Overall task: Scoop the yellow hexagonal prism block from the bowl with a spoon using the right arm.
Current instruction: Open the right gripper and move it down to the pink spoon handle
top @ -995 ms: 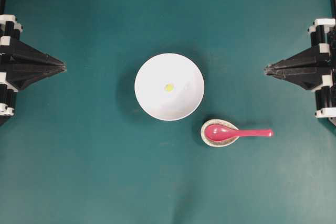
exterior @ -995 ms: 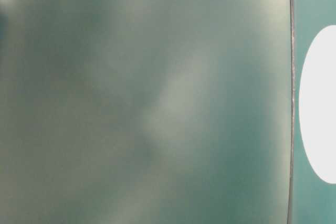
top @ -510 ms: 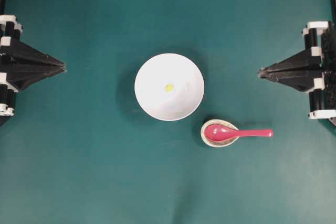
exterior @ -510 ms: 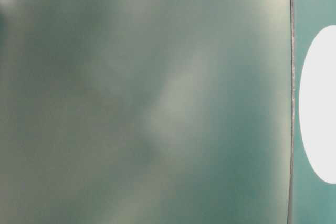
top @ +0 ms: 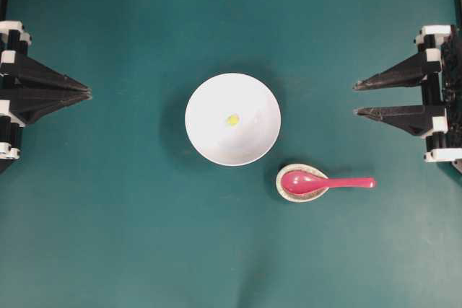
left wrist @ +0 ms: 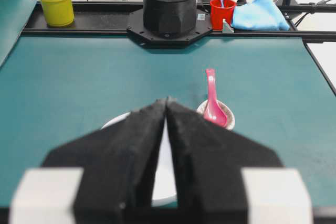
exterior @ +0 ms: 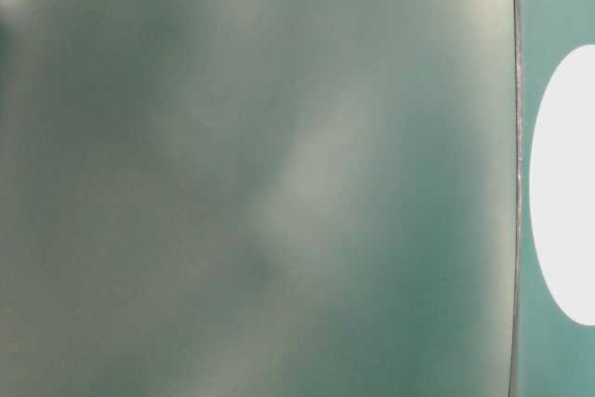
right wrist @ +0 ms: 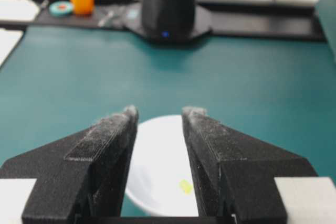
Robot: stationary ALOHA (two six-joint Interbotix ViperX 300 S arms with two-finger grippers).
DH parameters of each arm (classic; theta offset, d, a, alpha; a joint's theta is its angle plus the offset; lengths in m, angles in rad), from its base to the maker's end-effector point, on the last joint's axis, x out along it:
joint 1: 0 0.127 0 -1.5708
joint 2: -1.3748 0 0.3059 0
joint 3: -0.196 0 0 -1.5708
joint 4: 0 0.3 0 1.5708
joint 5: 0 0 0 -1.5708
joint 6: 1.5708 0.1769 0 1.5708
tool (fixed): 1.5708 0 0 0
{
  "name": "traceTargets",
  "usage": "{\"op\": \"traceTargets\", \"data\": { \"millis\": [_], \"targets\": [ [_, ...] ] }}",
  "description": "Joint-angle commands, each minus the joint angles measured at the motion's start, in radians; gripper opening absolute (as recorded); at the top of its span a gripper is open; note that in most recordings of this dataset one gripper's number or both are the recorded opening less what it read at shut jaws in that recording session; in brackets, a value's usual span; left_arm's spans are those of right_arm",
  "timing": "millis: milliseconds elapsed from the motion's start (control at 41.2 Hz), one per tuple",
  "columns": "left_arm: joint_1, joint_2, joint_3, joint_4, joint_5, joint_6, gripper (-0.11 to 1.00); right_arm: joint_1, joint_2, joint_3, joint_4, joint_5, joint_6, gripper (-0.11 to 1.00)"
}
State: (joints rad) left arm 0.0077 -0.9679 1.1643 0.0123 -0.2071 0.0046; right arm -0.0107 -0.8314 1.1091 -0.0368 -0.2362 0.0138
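While arms idle: right gripper point(top: 355, 99) jaws apart, empty; left gripper point(top: 88, 92) pressed together.
Block point(top: 232, 120): in bowl point(top: 209, 142).
Spoon point(top: 325, 182): untouched, on rest point(top: 283, 191).

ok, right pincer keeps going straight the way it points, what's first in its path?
Likely the bowl. The open right pincer points level across the mat at it; the spoon lies off to the side. Height is unclear, so it could pass over the rim.

Even, bright overhead light; table-level view is a blur, and right wrist view soft.
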Motion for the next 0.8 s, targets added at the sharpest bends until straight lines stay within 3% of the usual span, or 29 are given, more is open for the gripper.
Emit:
{"op": "traceTargets", "data": {
  "millis": [0,267,510,777],
  "targets": [
    [0.002,0.009,-0.028,0.003,-0.003,-0.002,0.10,-0.003,0.012,-0.037,0.005,0.015,0.009,0.45],
    [0.002,0.009,-0.028,0.003,-0.003,-0.002,0.10,-0.003,0.051,-0.133,0.000,0.167,0.011,0.45],
    [0.003,0.009,-0.028,0.003,0.003,0.000,0.10,0.008,0.077,-0.124,0.002,0.133,0.015,0.45],
    [0.002,0.009,-0.028,0.003,0.003,-0.002,0.10,0.091,0.124,-0.037,-0.005,0.069,0.012,0.45]
  ]
}}
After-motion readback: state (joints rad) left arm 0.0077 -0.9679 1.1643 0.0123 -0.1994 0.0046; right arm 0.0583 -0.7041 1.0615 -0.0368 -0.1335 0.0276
